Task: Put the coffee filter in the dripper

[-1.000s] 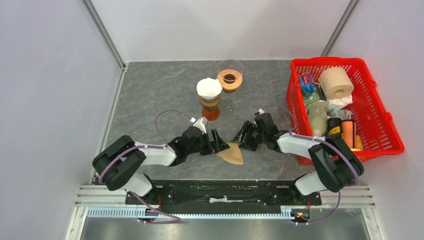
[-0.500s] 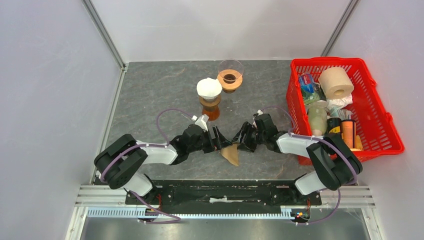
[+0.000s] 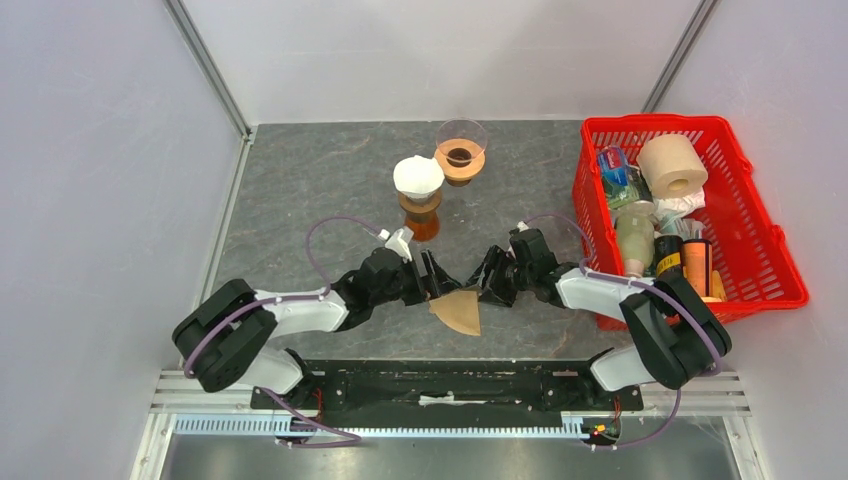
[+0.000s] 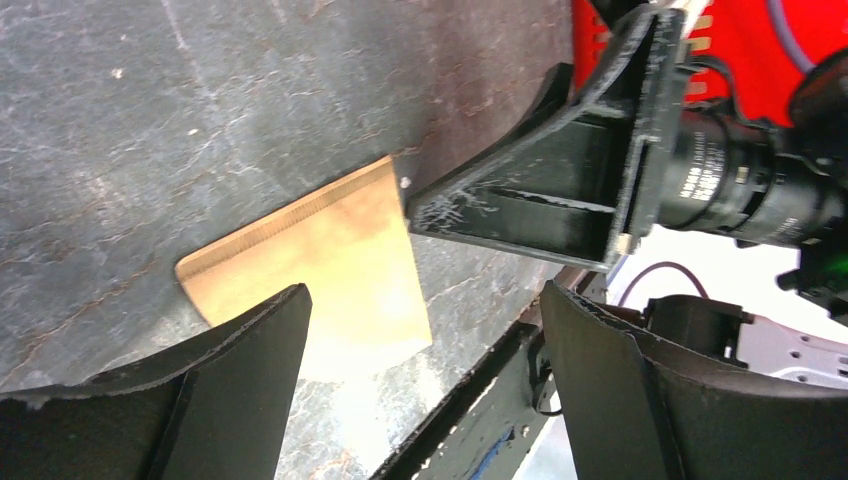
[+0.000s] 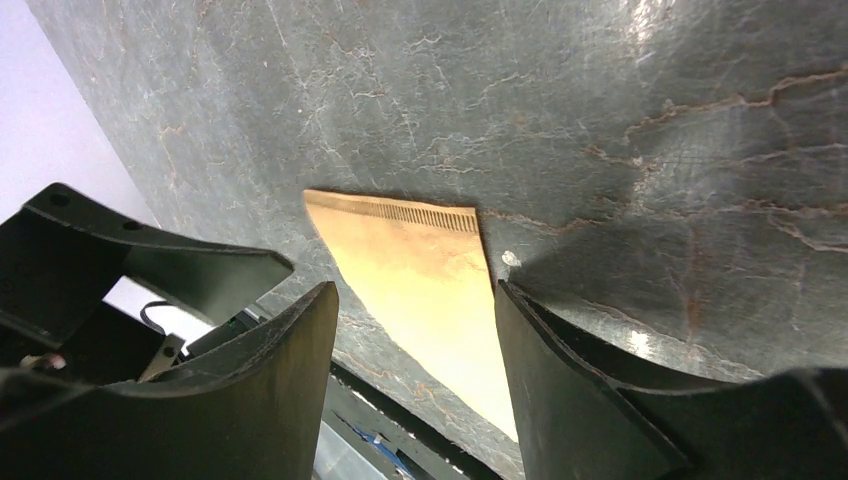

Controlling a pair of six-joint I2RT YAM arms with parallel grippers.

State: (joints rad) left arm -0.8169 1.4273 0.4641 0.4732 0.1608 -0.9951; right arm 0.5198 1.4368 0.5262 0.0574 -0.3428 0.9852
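- Nearest, along the front edge: black mounting rail [image 3: 440, 385] with both arm bases bolted on.
- Just beyond, flat on the dark grey stone-patterned counter [image 3: 320, 190]: tan fan-shaped paper coffee filter [image 3: 458, 313]. Narrow end pointing away, toward the gap between the two grippers. Crimped seam plain in both wrist views. Well short of the dripper, not in it.
- Left gripper [image 3: 432, 283] reaching in low from the left, jaws spread wide. Nearer part of the filter lying between them on the counter. No pinch on the paper.
- Right gripper [image 3: 490, 281] reaching in low from the right, tip close to the left one's and facing it. Jaws spread, one on either side of the filter, one jaw's edge touching the paper's side by the crimped corner. Nothing clamped.
- Farther back, left of centre: white paper cone [image 3: 418, 176] sitting on top of an amber glass vessel [image 3: 421, 218], upright.
- Just beside and behind that: clear cone-shaped dripper [image 3: 460, 150] on a brown collar, upright, no tan filter inside.
- Off to the right, reaching toward the far edge: red plastic basket [image 3: 660, 121], holding a pale roll of tissue [image 3: 672, 165] and assorted bottles [image 3: 634, 238].
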